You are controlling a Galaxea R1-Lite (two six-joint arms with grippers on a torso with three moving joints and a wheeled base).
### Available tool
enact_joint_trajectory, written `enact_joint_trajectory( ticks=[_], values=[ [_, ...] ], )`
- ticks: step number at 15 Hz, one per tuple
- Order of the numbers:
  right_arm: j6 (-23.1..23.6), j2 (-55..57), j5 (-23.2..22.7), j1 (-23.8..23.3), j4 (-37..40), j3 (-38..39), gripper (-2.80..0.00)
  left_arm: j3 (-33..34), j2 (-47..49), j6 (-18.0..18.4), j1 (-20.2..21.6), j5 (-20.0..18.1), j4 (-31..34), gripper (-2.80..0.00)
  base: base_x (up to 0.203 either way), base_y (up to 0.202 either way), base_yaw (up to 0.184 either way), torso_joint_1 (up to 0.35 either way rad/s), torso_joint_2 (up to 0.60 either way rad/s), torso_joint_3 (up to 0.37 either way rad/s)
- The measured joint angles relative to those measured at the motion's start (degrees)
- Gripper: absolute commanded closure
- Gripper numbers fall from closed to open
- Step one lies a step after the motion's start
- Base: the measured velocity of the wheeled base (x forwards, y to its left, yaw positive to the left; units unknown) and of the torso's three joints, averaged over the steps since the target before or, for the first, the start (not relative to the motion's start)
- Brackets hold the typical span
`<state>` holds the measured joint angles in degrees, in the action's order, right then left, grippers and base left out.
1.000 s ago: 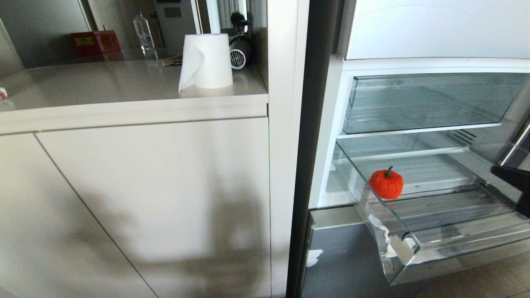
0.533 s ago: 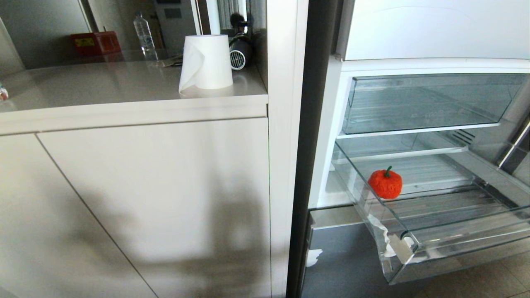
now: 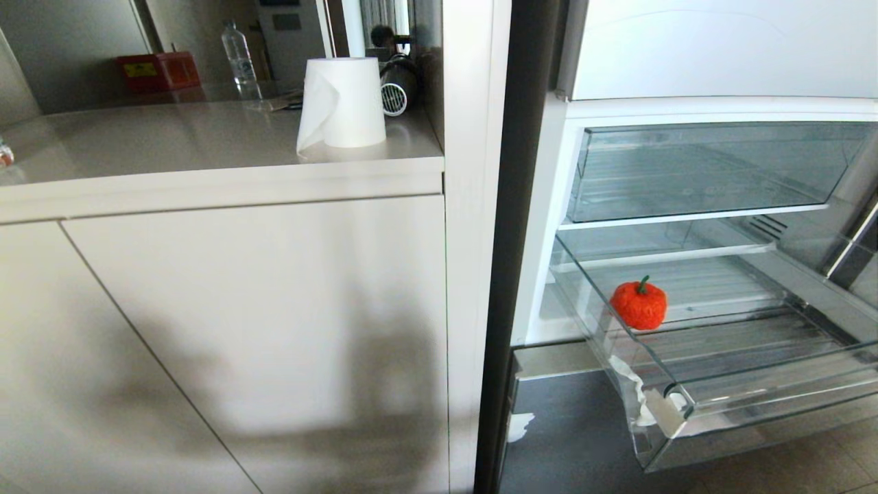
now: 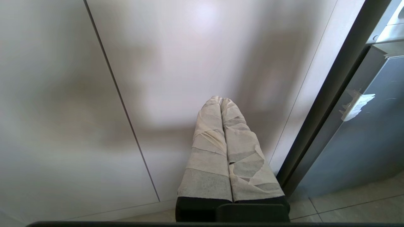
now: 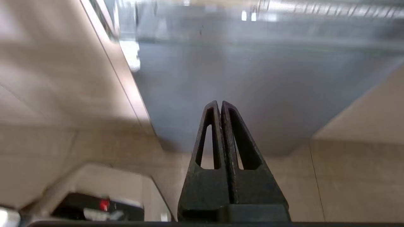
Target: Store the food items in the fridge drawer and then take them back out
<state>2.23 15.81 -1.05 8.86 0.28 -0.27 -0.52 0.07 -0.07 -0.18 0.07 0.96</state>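
risk first: fridge drawer (image 3: 693,415) stands pulled out with the red fruit (image 3: 639,304) resting inside near its left wall; a shove on the front lip could roll the fruit, and the taped front corner looks weak. left gripper (image 4: 222,100) low before the cabinet door (image 4: 176,63), wrapped fingers pressed together, empty. right gripper (image 5: 220,104) low before the grey lower panel (image 5: 252,94), aimed mostly forward, jaws clenched on nothing, neither arm near the fruit.
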Motion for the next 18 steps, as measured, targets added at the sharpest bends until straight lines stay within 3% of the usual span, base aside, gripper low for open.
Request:
enact_joint_trajectory(
  ticks=[9, 11, 18],
  values=[
    [0.2, 1.6, 0.2, -0.7, 1.8, -0.5, 0.00, 0.0, 0.0, 0.0, 0.0, 0.0, 0.0, 0.00, 0.000, 0.000, 0.000, 0.000, 0.00, 0.000],
    [0.5, 0.7, 0.1, -3.0, 1.7, -0.5, 0.00, 0.0, 0.0, 0.0, 0.0, 0.0, 0.0, 0.00, 0.000, 0.000, 0.000, 0.000, 0.00, 0.000],
    [-0.4, -12.8, 0.5, -8.1, 0.2, 0.1, 0.00, 0.0, 0.0, 0.0, 0.0, 0.0, 0.0, 0.00, 0.000, 0.000, 0.000, 0.000, 0.00, 0.000]
  ],
)
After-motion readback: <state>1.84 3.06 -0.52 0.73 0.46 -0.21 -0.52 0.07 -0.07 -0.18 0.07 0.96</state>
